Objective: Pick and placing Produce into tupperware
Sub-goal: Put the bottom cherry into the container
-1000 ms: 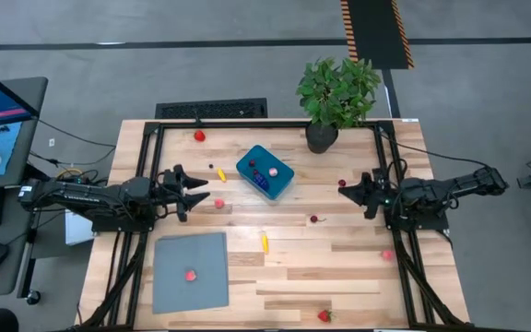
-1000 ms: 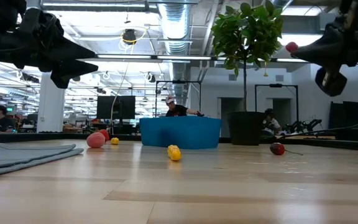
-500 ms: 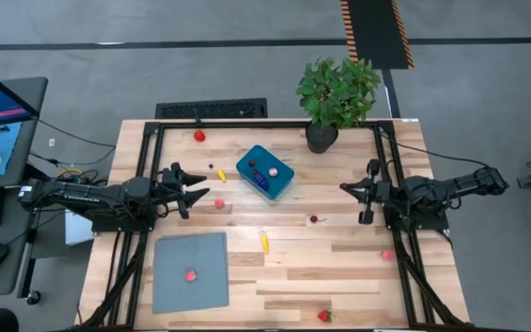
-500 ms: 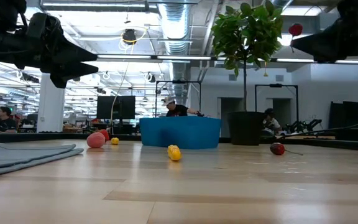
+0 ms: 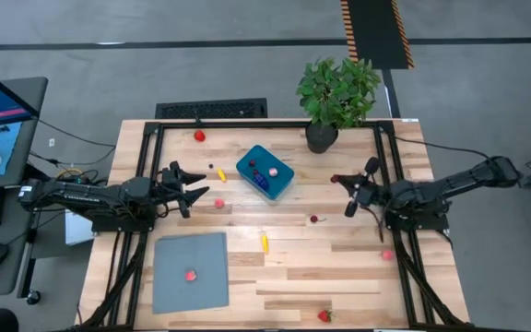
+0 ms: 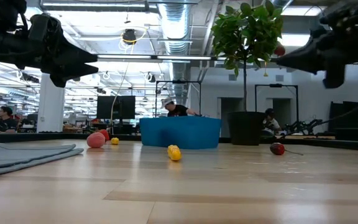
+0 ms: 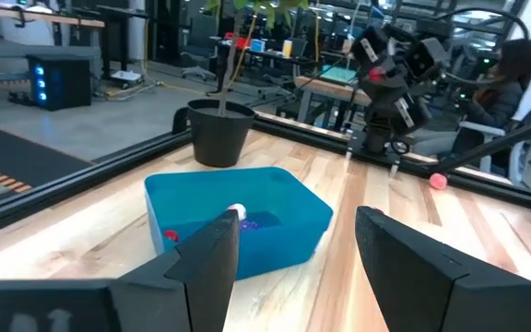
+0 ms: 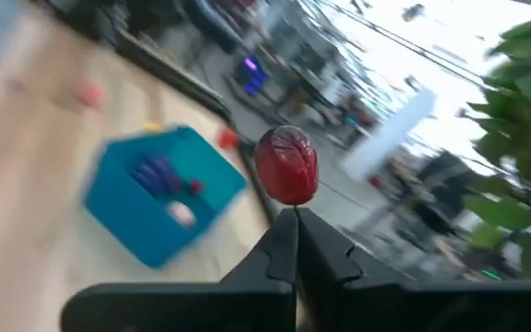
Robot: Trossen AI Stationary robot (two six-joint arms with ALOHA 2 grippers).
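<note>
Item: red produce piece [image 8: 287, 166], small, rounded, glossy, pinched at the very tips of the right gripper [image 8: 293, 242], whose fingers are closed on its underside. Location: aloft above the right part of the worktop [image 5: 339, 249], right of the tupperware [image 5: 265, 171] and near the potted plant [image 5: 337, 92].

Handling, judged: light, rigid toy; smooth skin likely slippery, and the grip at the tips looks shallow, so it could roll out. A hold across the widest part would be safer.

Tupperware: teal, low-walled, far centre of the worktop; already holds a pale pink piece [image 5: 271, 171] and a purple one [image 5: 259, 182].

Loose produce: red piece [image 5: 199, 136] at the far edge, yellow piece [image 5: 265, 243] at centre, dark cherry [image 5: 314, 219] right of centre, strawberry [image 5: 323, 315] at the near edge, pink piece [image 5: 387, 254] at the right rail, red piece [image 5: 190, 275] on the grey sheet [image 5: 173, 295].

Left gripper [image 5: 197, 188]: hovering left of the tupperware, fingers spread apart, holding nothing.

Markings: no brand, label or legible writing found.
</note>
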